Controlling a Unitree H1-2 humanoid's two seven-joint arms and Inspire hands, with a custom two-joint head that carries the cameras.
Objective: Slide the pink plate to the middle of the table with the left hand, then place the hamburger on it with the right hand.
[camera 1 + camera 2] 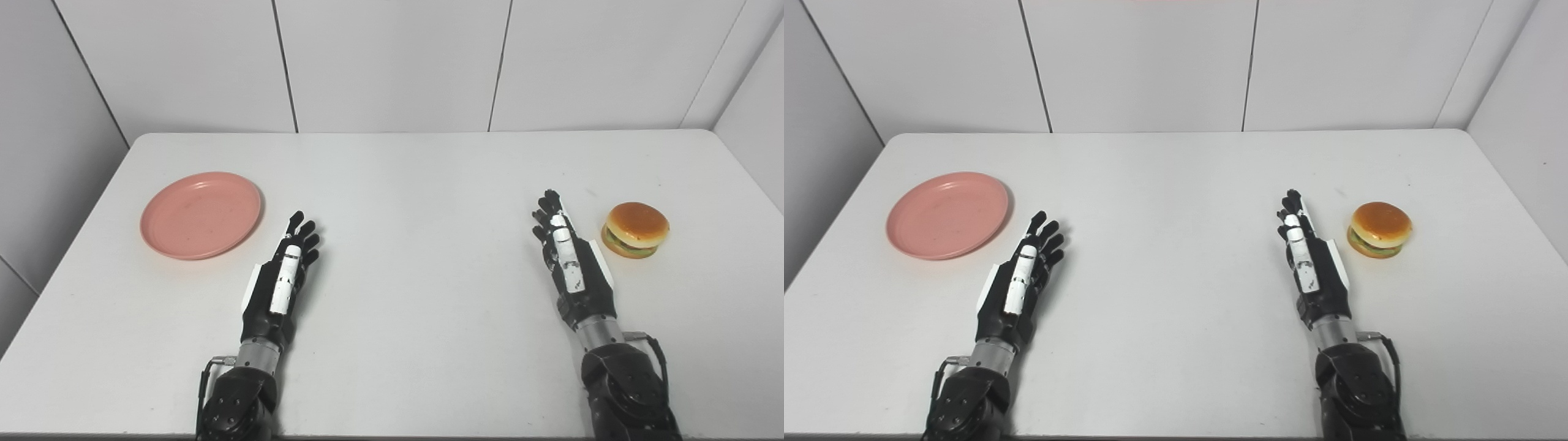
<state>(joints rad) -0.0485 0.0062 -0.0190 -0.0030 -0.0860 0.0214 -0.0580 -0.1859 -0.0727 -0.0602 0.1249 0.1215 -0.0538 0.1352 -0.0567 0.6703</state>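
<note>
A round pink plate [201,214] lies flat on the white table [416,184], toward the left side, with nothing on it. My left hand [286,269] rests just right of the plate, a small gap apart, fingers stretched out and holding nothing. A hamburger [635,229] with a brown bun and green filling sits upright toward the right side of the table. To its left, close but not touching, my right hand [566,254] is open with fingers extended and pointing away from me.
White wall panels [392,61] rise right behind the table's far edge and close in at both sides. Both forearms come in over the table's near edge.
</note>
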